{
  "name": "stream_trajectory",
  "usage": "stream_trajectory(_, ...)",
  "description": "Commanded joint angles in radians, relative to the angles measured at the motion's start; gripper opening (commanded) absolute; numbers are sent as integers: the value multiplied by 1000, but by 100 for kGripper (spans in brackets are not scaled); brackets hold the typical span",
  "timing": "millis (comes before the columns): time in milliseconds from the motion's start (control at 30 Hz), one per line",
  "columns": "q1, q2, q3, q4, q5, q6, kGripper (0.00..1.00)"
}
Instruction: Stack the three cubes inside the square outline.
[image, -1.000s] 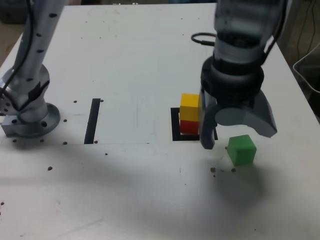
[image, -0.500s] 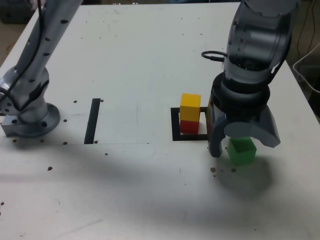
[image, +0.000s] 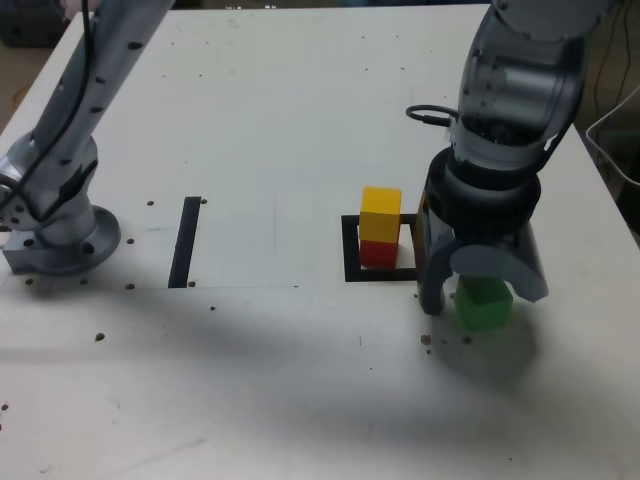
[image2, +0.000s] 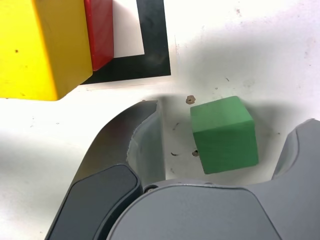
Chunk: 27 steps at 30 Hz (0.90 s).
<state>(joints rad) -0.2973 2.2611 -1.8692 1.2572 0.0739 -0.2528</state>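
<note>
Solid green cube (image2: 225, 137) between open grey gripper's (image2: 234, 114) fingers. Twelve o'clock being gripper's forward: yellow cube (image2: 45, 50), red cube (image2: 101, 32), black outline corner (image2: 156, 62) towards ten.

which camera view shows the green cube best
The wrist view: the green cube appears large there, nothing covering it, with the open gripper's fingers on either side. The exterior view shows it smaller, its top partly hidden behind the gripper.

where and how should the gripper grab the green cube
Probably best by two opposite upright side faces, coming from above: the green cube sits alone on the table, flat-sided and narrower than the gap between the open jaws of the gripper, turned slightly, so square the jaws to its faces.
</note>
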Motion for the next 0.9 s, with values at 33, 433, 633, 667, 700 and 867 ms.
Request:
stream_trajectory(33,4,8,-4,-9,-2,5,78)
stream_trajectory(433,8,23,-1,-40,-7,7,75)
stream_trajectory(633,14,24,-2,-30,-3,7,66)
stream_trajectory(667,14,24,-2,-29,-2,7,64)
stream_trajectory(700,14,25,-2,-28,0,6,64)
stream_trajectory(867,16,27,0,-27,5,-3,60)
